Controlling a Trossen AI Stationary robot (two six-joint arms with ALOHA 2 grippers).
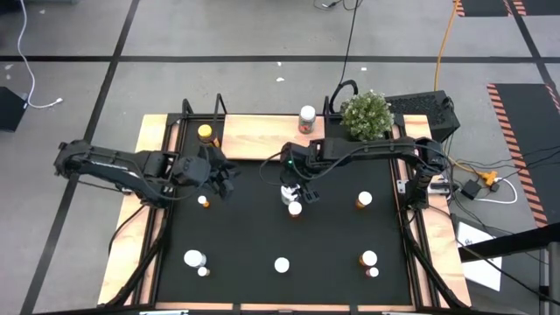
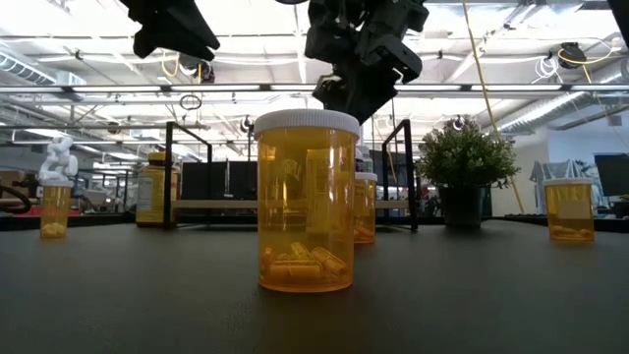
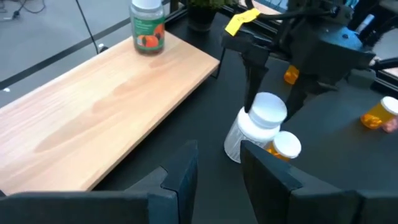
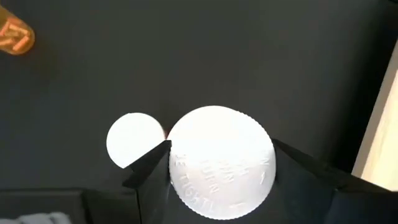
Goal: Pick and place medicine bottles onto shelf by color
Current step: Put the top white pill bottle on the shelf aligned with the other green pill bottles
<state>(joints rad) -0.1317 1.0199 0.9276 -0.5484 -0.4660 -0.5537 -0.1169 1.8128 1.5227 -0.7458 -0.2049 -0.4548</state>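
Right gripper (image 4: 221, 165) straddles white bottle (image 4: 221, 165) w/ fingers part-closed, grip unconfirmed. Risk: nudging the small orange bottle (image 4: 134, 140) touching it. Left gripper (image 1: 229, 175) hovers nearby, narrowly open & empty.

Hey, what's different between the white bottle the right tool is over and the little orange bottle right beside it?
The white bottle has a pale, opaque body, while the orange bottle has a clear amber one. The white bottle is larger, with a wider cap, plain in the right wrist view against the orange bottle's cap. The right tool has a finger on either side of the white bottle; the orange bottle stands free. Both stand upright on the black mat with white caps.
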